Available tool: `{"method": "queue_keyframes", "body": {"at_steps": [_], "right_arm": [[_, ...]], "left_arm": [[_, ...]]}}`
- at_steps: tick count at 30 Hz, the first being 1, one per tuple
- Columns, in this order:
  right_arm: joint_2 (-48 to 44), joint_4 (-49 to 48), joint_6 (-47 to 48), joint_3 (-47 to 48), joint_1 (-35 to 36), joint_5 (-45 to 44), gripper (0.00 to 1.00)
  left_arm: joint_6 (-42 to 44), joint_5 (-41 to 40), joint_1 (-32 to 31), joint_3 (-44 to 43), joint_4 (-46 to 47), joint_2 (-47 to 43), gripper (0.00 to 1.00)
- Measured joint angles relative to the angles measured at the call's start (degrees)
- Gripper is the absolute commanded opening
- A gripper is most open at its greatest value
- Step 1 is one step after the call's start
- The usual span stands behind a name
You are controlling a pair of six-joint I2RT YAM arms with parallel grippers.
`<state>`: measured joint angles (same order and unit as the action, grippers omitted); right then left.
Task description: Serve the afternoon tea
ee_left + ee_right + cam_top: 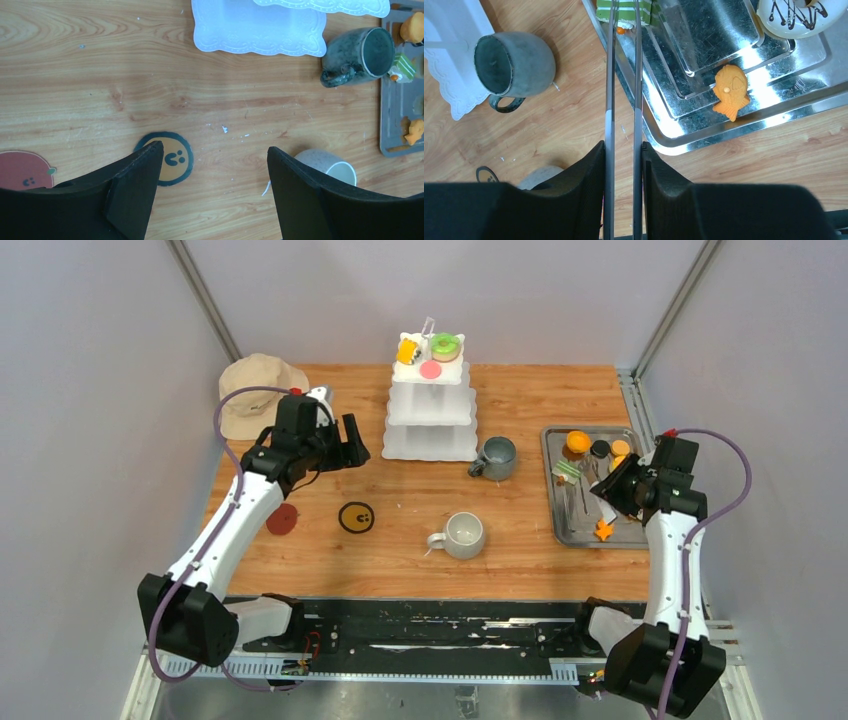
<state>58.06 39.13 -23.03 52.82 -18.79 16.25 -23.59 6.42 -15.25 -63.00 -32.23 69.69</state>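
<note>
Though tongs (610,75) reach it, the green striped pastry (624,10) is cropped.

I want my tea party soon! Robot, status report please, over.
Left gripper open, empty, above the table. Right gripper shut on tongs, tips at the green striped cake on the tray. Nothing blocking, over.

right wrist: tongs (610,75) tips cut off by top edge at green striped piece (624,10), contact unclear | white iced donut (799,17) cropped at corner | pale mug (541,176) mostly behind left claw | left wrist: red sticker (22,170) cropped left | yellow sticker (176,161) half behind finger | top: pieces on tray (575,525) too small to tell
</note>
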Motion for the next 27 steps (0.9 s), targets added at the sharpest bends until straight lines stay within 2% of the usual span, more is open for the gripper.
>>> {"method": "queue_keyframes", "body": {"at_steps": [6,9,14,16,18,23,27], "right_arm": [[-0.5,0.6,0.0,0.0,0.0,-0.5,0.01],[-0.6,1.0,0.0,0.0,0.0,-0.7,0.18],[-0.2,1.5,0.3,0.0,0.0,-0.8,0.31],[0.1,1.8,1.0,0.0,0.0,-0.8,0.29],[0.3,2.5,1.8,0.3,0.0,-0.8,0.18],[1.9,2.8,3.6,2.0,1.4,1.1,0.02],[4.3,2.8,4.9,3.9,7.8,0.0,0.01]], "left_arm": [[0.0,0.0,0.0,0.0,0.0,-0.9,0.80],[0.0,0.0,0.0,0.0,0.0,-1.2,0.80],[0.0,0.0,0.0,0.0,0.0,-1.3,0.80],[0.0,0.0,0.0,0.0,0.0,-1.4,0.80],[0.0,0.0,0.0,0.0,0.0,-1.4,0.80],[0.0,0.1,0.0,0.0,0.0,-1.4,0.80],[0.0,0.1,0.0,0.0,0.0,-1.4,0.80]]}}
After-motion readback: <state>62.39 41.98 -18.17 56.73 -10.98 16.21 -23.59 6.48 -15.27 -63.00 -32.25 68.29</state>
